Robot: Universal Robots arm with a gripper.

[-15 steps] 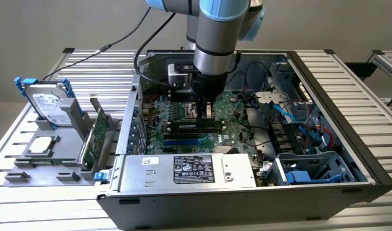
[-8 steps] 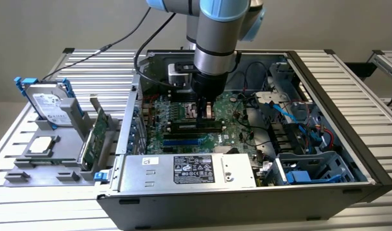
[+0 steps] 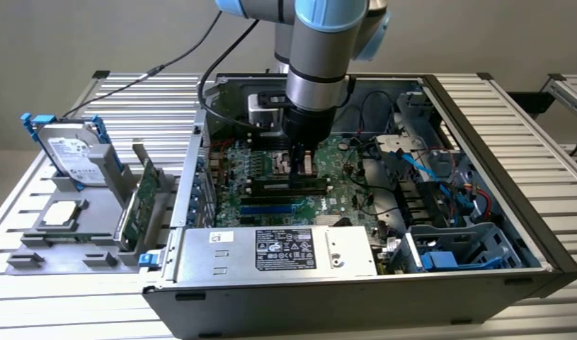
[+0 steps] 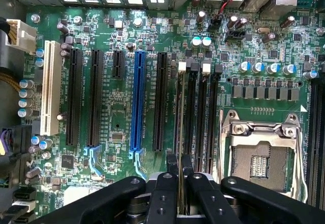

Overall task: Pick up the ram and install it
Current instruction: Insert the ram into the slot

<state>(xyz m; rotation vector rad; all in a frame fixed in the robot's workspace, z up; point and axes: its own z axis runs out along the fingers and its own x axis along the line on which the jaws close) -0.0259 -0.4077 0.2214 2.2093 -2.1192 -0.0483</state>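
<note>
**Ram at the slot, seating unproven**

A slatted aluminium bench [image 3: 515,106] carries the open black computer case [image 3: 364,312], which lies on its side. Nearest in the exterior view sits the silver power supply box with its white label [image 3: 279,249]. Behind it lies the green motherboard [image 3: 350,195], and the arm's black pincer [image 4: 180,159] hangs straight down over its long black memory slots [image 4: 203,117].

The ram, a long narrow green circuit-board stick [image 4: 180,132], shows edge-on in the wrist view. It is lined up along the memory slot closest to the black expansion slots [image 4: 160,102], and the pincer straddles its top edge. I cannot tell whether the pincer is clamped on the stick or merely stands around it, nor whether the stick is fully home.

The main risk, as I judge it, is a half-seated stick. If one end sits higher or the notch is off, downward pressure could bend the board or strain the slot. If the white latches [image 4: 182,66] at the slot's end have not caught, a lift with any cling could drag the ram out. The pincer stands close beside the neighbouring slots, so a sideways drift could knock them. Farther off, the blue cables [image 3: 423,170] lie well apart from the work
</note>
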